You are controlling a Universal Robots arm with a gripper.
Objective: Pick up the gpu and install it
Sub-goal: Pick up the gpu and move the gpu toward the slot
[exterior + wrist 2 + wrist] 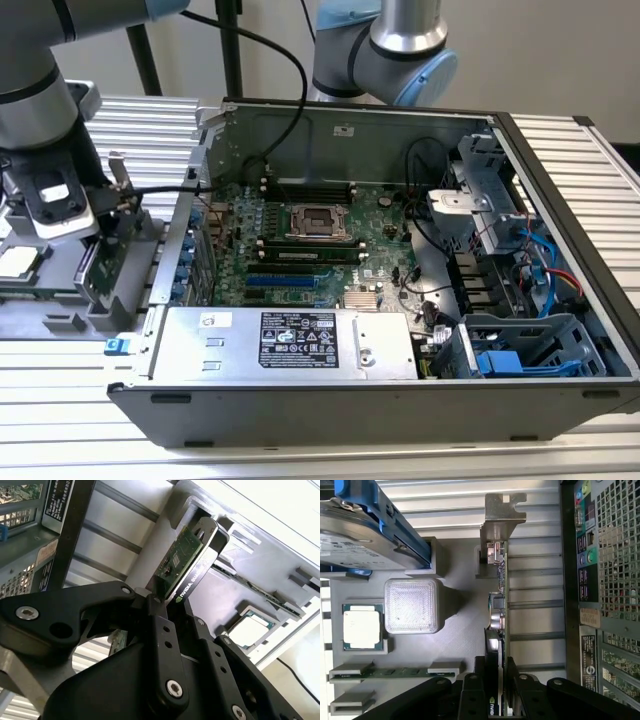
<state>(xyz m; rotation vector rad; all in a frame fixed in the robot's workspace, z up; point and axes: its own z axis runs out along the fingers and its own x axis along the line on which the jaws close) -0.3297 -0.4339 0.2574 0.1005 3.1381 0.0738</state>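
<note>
Hand (498,679) clamped on the graphics card (498,605) around the middle of its length, across its two faces — long axis running straight out from the hand to the metal bracket (504,510) — card on edge in the grey tray (465,645), outside the computer case (330,395), at the exterior view's left.

Black metal two-finger gripper (496,666). Thin rectangular green gpu card (498,605): black cooler face, silver end bracket. Moulded plastic parts tray (460,645): flat mid-grey. Square plastic block (412,605): milky white, fine cross-hatch. Square cpu chip (362,626): silver lid, green edge. Flat metal hard drive (355,540): silver, blue rails. Large motherboard (300,215): green, black slots, one blue. Boxy power supply (290,345): bare silver, black label. Case rear panel (620,545): dark grey, perforated grid. Slatted aluminium table (570,170): pale silver stripes. Arm joint (415,60): silver, light-blue cap. Case cables (545,265): blue, one red.
</note>
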